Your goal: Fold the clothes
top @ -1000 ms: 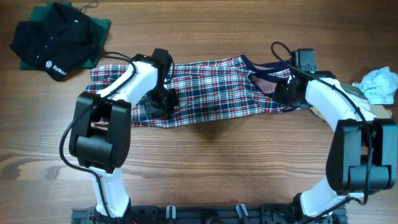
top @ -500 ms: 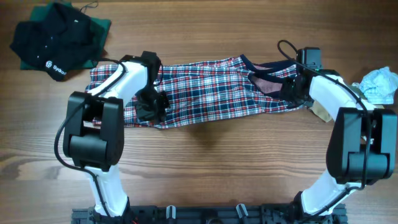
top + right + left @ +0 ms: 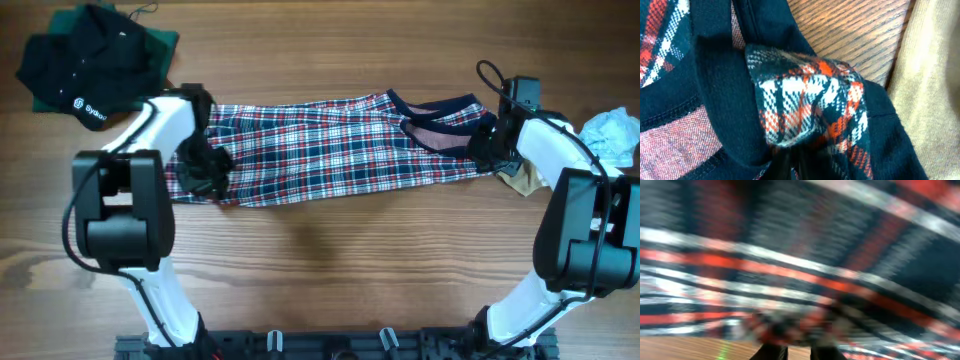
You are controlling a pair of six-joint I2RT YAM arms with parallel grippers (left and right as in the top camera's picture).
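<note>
Your plaid cloth (image 3: 330, 150) lies stretched out across the table (image 3: 330, 270). Your left gripper (image 3: 204, 172) slides, slightly open, along its edge near the left end. Your right gripper (image 3: 790, 162) pinches a plaid fold beside the navy waistband (image 3: 715, 75).

Blurred plaid cloth (image 3: 800, 255), close, above table (image 3: 675, 351)

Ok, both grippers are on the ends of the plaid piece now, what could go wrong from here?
1. The right gripper pinches only a small bunched fold of the plaid cloth near its navy trim; more pull might slip it free.
2. A beige cloth lies right beside that grip and could get dragged along.
3. The arm of the left gripper passes close by the black garment and might catch it.
</note>
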